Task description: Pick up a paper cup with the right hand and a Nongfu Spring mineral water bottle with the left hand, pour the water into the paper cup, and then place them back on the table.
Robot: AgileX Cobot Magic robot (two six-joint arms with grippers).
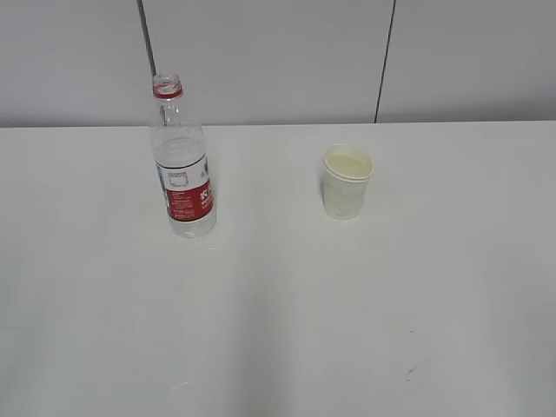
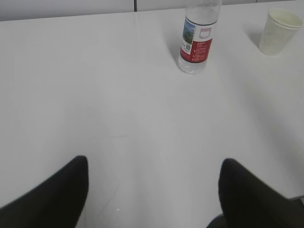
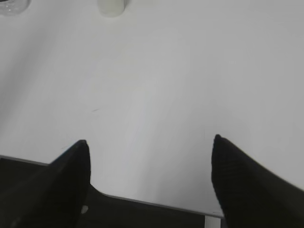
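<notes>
a plain white table (image 1: 278,330) fronts a grey panelled wall. the nongfu spring mineral water bottle (image 1: 182,161), uncapped, stands upright left; the paper cup (image 1: 347,182) well apart right, each facing its own arm. the left hand (image 2: 152,190) and right hand (image 3: 149,180) hang back, jaws wide, empty.

Pale grey panelled wall (image 1: 278,61), apparently seamed, evenly lit.

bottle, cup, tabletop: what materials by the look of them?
Nongfu Spring mineral water bottle: clear thin plastic, glossy; the wall shows through it, with a printed red-and-white label and a red neck ring.
Paper cup: matte cream paper by the look, with a rolled rim; any lining cannot be told.
Table: smooth white surface with a slight sheen, probably laminate or painted board, faintly marked.
</notes>
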